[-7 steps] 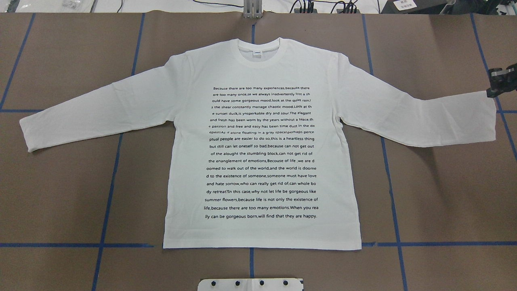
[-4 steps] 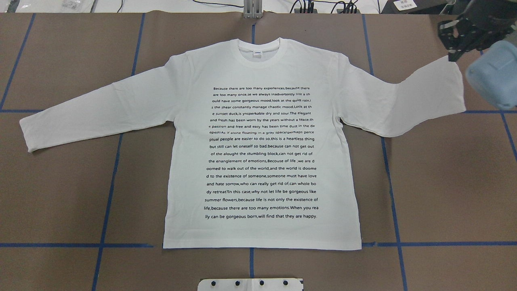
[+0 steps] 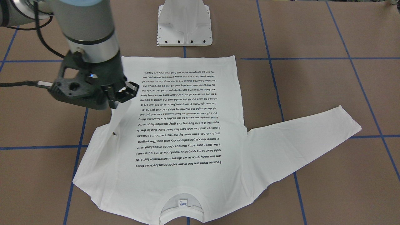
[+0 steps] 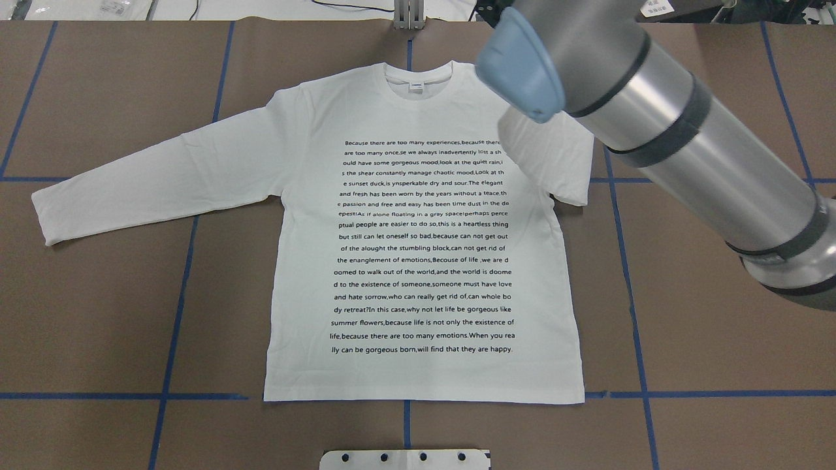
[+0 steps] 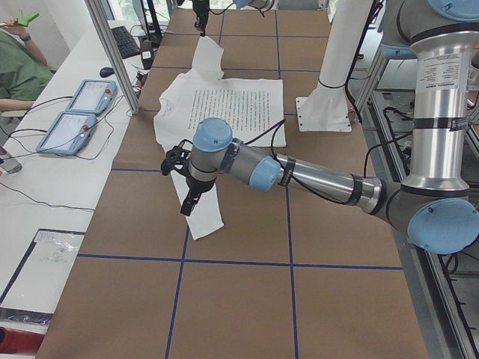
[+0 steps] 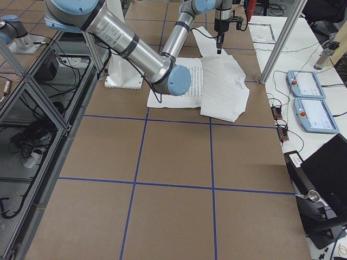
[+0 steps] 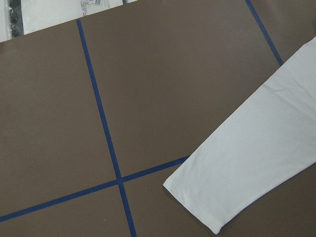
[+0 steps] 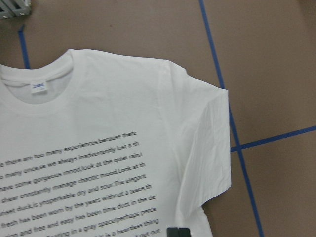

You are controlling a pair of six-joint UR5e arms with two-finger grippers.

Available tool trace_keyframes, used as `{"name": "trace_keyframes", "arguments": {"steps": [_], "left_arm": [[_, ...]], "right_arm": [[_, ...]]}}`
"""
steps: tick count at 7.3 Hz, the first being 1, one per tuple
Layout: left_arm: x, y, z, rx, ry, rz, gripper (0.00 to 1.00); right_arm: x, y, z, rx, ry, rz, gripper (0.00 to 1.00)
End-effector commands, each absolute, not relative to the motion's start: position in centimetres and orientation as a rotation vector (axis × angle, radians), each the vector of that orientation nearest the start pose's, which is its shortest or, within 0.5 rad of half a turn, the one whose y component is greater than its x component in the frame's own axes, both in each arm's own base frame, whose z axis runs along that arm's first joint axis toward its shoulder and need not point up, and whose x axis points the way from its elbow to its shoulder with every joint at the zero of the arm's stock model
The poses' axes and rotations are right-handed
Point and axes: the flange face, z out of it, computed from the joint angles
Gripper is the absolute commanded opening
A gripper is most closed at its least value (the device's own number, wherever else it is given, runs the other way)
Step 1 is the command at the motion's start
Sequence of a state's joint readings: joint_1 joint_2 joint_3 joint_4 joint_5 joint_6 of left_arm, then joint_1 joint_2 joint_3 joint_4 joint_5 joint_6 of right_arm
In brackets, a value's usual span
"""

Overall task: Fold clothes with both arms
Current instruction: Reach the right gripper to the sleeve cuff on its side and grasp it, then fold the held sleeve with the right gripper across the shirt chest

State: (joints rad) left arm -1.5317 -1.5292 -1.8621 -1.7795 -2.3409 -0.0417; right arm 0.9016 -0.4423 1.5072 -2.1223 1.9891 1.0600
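The middle of the table [image 4: 718, 339] is covered by the T-shirt [image 4: 294, 294]; the white pedestal [image 3: 184, 23] is set at the robot-side edge. Room above the shirt's half nearer the right end is taken by the right arm [image 4: 686, 130], and the cuff at the left end is overhung by the left arm [image 5: 314, 176]. Bare surface is left toward the right end.

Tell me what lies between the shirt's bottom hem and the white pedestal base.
Only bare brown table cover, crossed by one strip of blue tape, lies between the shirt and the pedestal. The overhead view shows it.
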Motion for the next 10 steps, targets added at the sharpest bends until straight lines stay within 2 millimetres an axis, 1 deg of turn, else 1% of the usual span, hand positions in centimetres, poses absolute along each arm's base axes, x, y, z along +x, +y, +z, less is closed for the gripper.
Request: {"name": "trace_keyframes", "arguments": {"steps": [1, 2, 3, 4, 5, 6, 8, 9, 10], "left_arm": [[-4.4, -48.7, 51.5, 0.397, 0.774, 0.174, 1.00], [-4.4, -48.9, 52.5, 0.403, 0.774, 0.175, 1.00], [-4.3, -49.3, 54.1, 0.413, 0.775, 0.178, 1.00], [-4.3, -49.5, 55.4, 0.428, 0.777, 0.184, 1.00], [-4.3, -49.5, 55.4, 0.436, 0.778, 0.183, 1.00], [-4.3, -49.5, 55.4, 0.436, 0.779, 0.184, 1.00], [-4.3, -49.6, 55.1, 0.440, 0.780, 0.186, 1.00], [-4.3, -49.5, 55.0, 0.442, 0.780, 0.187, 1.00], [-4.3, -49.5, 54.7, 0.446, 0.780, 0.188, 1.00]], "right_arm": [[-50.4, -62.7, -2.5, 0.083, -0.713, 0.278, 0.00], [-55.3, -60.6, -1.2, 0.118, -0.720, 0.251, 0.00], [-59.4, -58.3, 0.1, 0.137, -0.686, 0.228, 0.00], [-62.1, -57.3, 0.7, 0.164, -0.713, 0.232, 0.00], [-63.7, -57.1, 1.5, 0.170, -0.729, 0.231, 0.00], [-64.1, -56.9, 1.5, 0.189, -0.723, 0.232, 0.00], [-64.3, -56.9, 0.7, 0.199, -0.761, 0.260, 0.00], [-64.2, -57.0, 0.5, 0.204, -0.772, 0.261, 0.16], [-63.9, -57.3, -0.3, 0.218, -0.794, 0.259, 0.67]]}}
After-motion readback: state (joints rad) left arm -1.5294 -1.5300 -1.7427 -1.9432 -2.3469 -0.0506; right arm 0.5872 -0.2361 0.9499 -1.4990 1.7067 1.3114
